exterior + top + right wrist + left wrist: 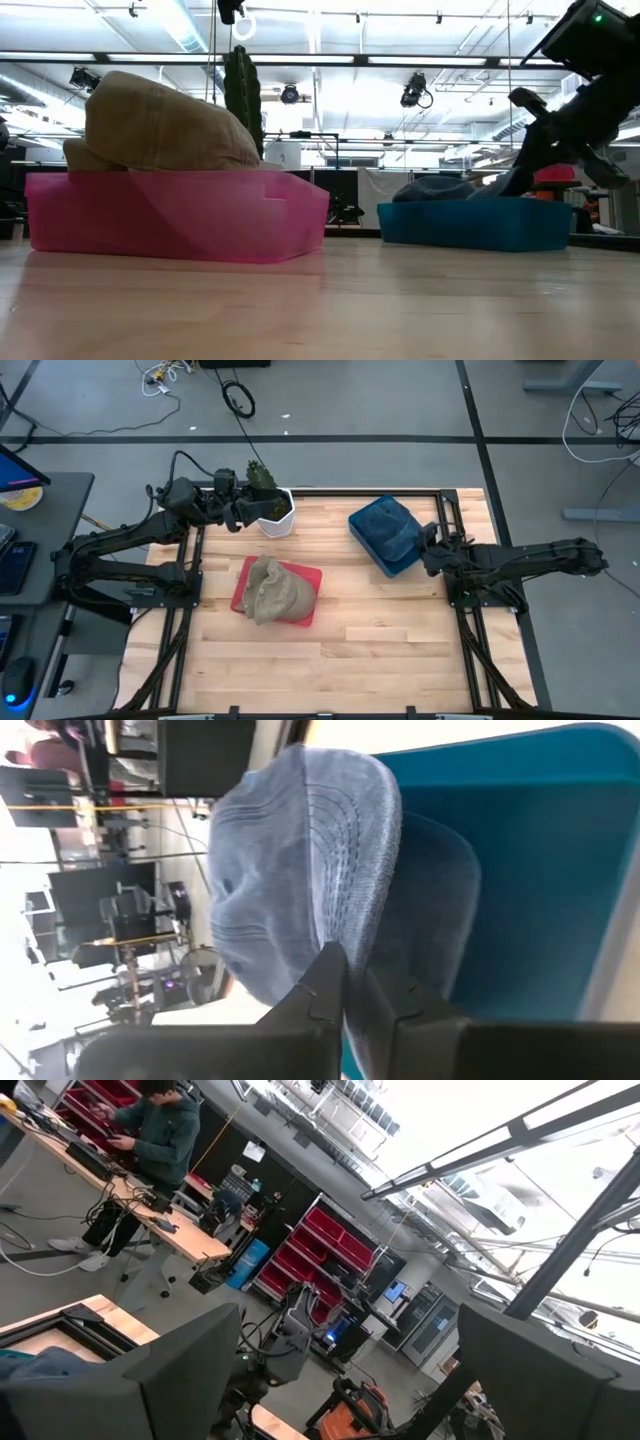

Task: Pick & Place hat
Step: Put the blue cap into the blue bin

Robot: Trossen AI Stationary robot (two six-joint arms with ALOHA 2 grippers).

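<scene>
Tabletop (pixel 390 650) of pale wood filled the frame between the two dark arms, carrying everything else. Next in bulk, a pink tray (pixel 312 582) sat left of centre with a tan hat (pixel 275 592) heaped in it, the crown rising above the rim in the low view, apparently parked there as one of the sorting spots. At the far right lay a blue tray (pixel 392 568) holding the blue hat (pixel 388 528), which sat inside the tray with its brim toward the right arm. A potted plant (pixel 270 500) stood at the far edge, just beside the left tool (pixel 243 512), which hung raised with its fingers spread wide and nothing between them (it looked to be waiting out of the way). Smallest and busiest, the right tool (pixel 356 992) was closed tight on the blue hat's brim, the thin edge pinched between its fingers, likely because the brim gives a firm, flat hold where the soft crown would collapse. Judging by this, the grasp was made and the release was yet to come.
</scene>
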